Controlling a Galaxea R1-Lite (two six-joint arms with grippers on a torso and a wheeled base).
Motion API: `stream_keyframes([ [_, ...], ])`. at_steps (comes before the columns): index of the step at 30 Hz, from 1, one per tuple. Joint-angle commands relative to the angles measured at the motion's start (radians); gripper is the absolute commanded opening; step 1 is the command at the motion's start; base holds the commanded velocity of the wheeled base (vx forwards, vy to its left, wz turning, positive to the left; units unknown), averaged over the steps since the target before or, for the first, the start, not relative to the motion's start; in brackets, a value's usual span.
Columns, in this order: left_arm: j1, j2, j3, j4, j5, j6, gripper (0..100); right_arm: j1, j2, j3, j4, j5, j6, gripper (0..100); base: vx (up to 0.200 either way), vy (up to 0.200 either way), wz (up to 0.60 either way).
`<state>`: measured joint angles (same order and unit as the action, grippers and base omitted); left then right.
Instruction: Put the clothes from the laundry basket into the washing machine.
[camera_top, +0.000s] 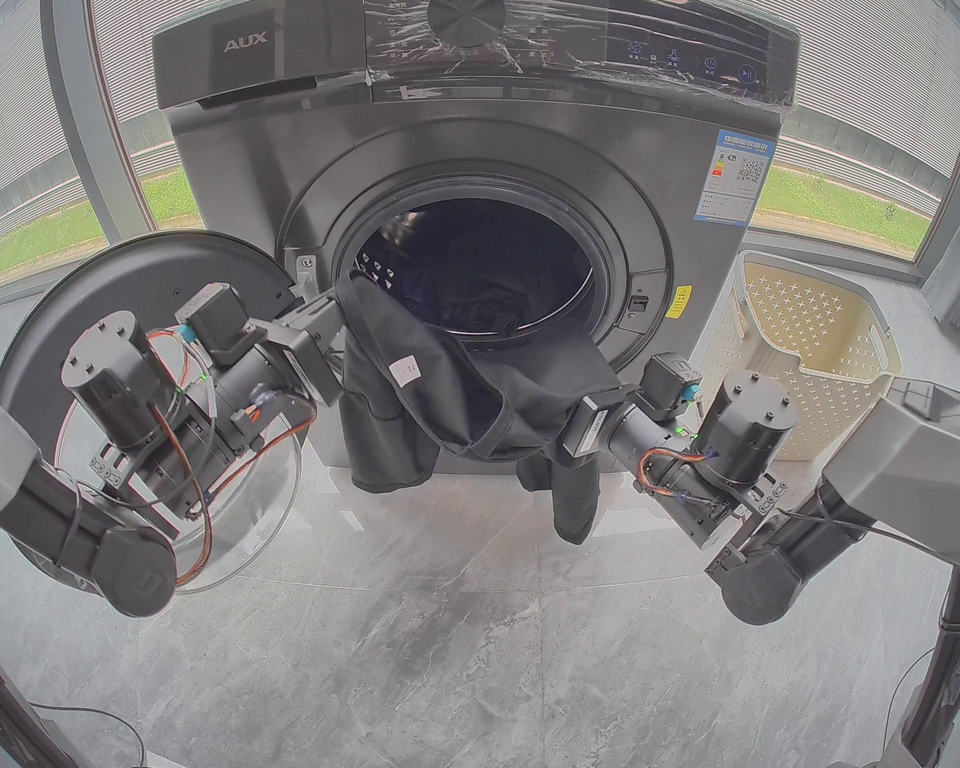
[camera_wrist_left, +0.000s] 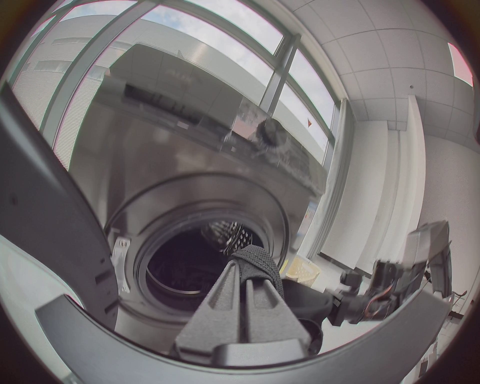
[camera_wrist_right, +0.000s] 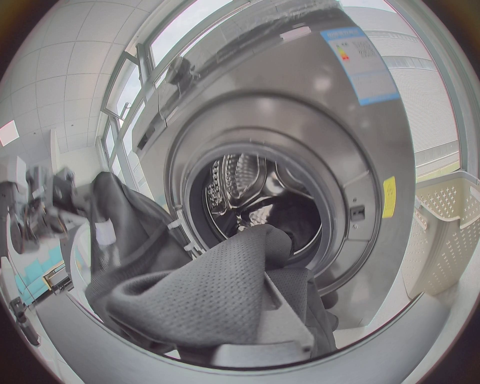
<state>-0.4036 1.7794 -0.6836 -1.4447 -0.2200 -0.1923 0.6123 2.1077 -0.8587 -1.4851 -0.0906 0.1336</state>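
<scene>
Left end effector (camera_top: 335, 310) pinched tight on corner of black mesh-knit garment (camera_top: 470, 390); right end effector (camera_top: 575, 425) clamped on opposite edge, fabric draped over it. Garment hangs stretched between them before round drum opening of grey metal front-loading washing machine (camera_top: 650, 180), loose ends dangling above grey marbled floor tiles (camera_top: 450, 640). Cream perforated plastic laundry basket (camera_top: 815, 350) stands right of machine; round glass door (camera_top: 130, 285) swung open left.

**One Washer, One Basket, One Garment Out in the Open**

One washing machine (camera_top: 480, 130) with one round door (camera_top: 130, 290). One cream laundry basket (camera_top: 815, 350). One black garment (camera_top: 470, 390) hangs outside the machine. The dark clothes (camera_top: 480, 280) inside cannot be counted. Two grippers: one left gripper (camera_top: 335, 320), one right gripper (camera_top: 575, 425). Two stickers on the front: one blue-and-white label (camera_top: 735, 177), one yellow tag (camera_top: 679, 301).
</scene>
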Motion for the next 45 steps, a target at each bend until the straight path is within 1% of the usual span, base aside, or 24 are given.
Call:
stream_keyframes([
  [1,0.008,0.107,0.033,-0.013,-0.001,0.008,0,0.024,-0.089,0.046,-0.006,0.000,0.000,0,0.000,0.000,0.00],
  [3,0.008,0.127,0.039,-0.014,-0.001,0.022,0,0.033,-0.097,0.052,-0.004,0.000,0.000,0,0.000,0.000,0.00],
  [4,0.008,0.141,0.041,-0.016,-0.002,0.036,0,0.040,-0.097,0.052,-0.003,0.000,0.000,0,0.000,0.000,0.00],
  [5,0.008,0.141,0.041,-0.016,-0.002,0.036,0,0.040,-0.097,0.052,-0.003,0.000,0.000,0,0.000,0.000,0.00],
  [6,0.008,0.149,0.041,-0.022,-0.002,0.047,0,0.047,-0.097,0.050,0.000,0.000,0.000,0,0.000,0.000,0.00],
  [9,0.008,0.149,0.041,-0.028,-0.010,0.047,0,0.050,-0.095,0.049,0.002,-0.001,0.000,0,0.000,0.000,0.00],
  [10,0.008,0.149,0.044,-0.028,-0.010,0.047,100,0.050,-0.094,0.046,0.002,-0.001,0.000,0,0.000,0.000,0.00],
  [13,0.008,0.150,0.050,-0.028,-0.013,0.044,100,0.047,-0.092,0.035,0.003,0.000,0.000,0,0.000,0.000,0.00],
  [15,0.002,0.155,0.078,-0.028,-0.013,0.048,100,0.044,-0.090,0.024,0.003,0.000,0.000,0,0.000,0.000,0.00],
  [16,-0.004,0.157,0.102,-0.026,-0.018,0.050,100,0.043,-0.089,0.018,0.003,0.000,0.000,0,0.000,0.000,0.00],
  [17,-0.009,0.164,0.119,-0.028,-0.035,0.051,100,0.041,-0.087,0.010,0.005,0.000,0.000,0,0.000,0.000,0.00],
  [18,-0.018,0.172,0.134,-0.028,-0.050,0.054,100,0.040,-0.083,0.003,0.005,0.000,0.000,0,0.000,0.000,0.00],
  [20,-0.027,0.178,0.156,-0.029,-0.068,0.076,100,0.038,-0.074,-0.014,0.009,0.000,0.000,0,0.000,0.000,0.00],
  [21,-0.027,0.178,0.157,-0.029,-0.070,0.077,100,0.038,-0.072,-0.017,0.011,0.000,0.000,0,0.000,0.000,0.00],
  [22,-0.029,0.198,0.177,-0.029,-0.076,0.102,100,0.037,-0.061,-0.036,0.016,0.000,0.000,0,0.000,0.000,0.00],
  [23,-0.029,0.199,0.177,-0.029,-0.076,0.105,100,0.037,-0.060,-0.037,0.016,0.000,0.000,0,0.000,0.000,0.00],
  [24,-0.030,0.218,0.194,-0.034,-0.078,0.123,100,0.037,-0.057,-0.056,0.022,0.000,0.000,0,0.000,0.000,0.00],
  [26,-0.030,0.241,0.214,-0.045,-0.087,0.139,100,0.037,-0.054,-0.074,0.031,0.002,0.000,0,0.000,0.000,0.00],
  [31,-0.030,0.288,0.266,-0.083,-0.137,0.183,100,0.038,-0.054,-0.108,0.059,0.002,0.000,0,0.000,0.000,0.00],
  [34,-0.032,0.305,0.352,-0.106,-0.256,0.264,100,0.037,-0.055,-0.114,0.074,0.003,0.000,0,0.000,0.000,0.00],
  [36,-0.032,0.310,0.377,-0.106,-0.305,0.306,100,0.037,-0.057,-0.115,0.078,0.005,0.000,0,0.000,0.000,0.00],
  [37,-0.032,0.311,0.383,-0.106,-0.320,0.317,100,0.037,-0.057,-0.117,0.078,0.006,0.000,0,0.000,0.000,0.00],
  [39,-0.030,0.315,0.389,-0.106,-0.321,0.323,100,0.037,-0.057,-0.125,0.083,0.008,0.000,0,0.000,0.000,0.00],
  [45,-0.030,0.324,0.417,-0.106,-0.331,0.327,100,0.037,-0.057,-0.151,0.105,0.008,0.001,0,0.000,0.000,0.00],
])
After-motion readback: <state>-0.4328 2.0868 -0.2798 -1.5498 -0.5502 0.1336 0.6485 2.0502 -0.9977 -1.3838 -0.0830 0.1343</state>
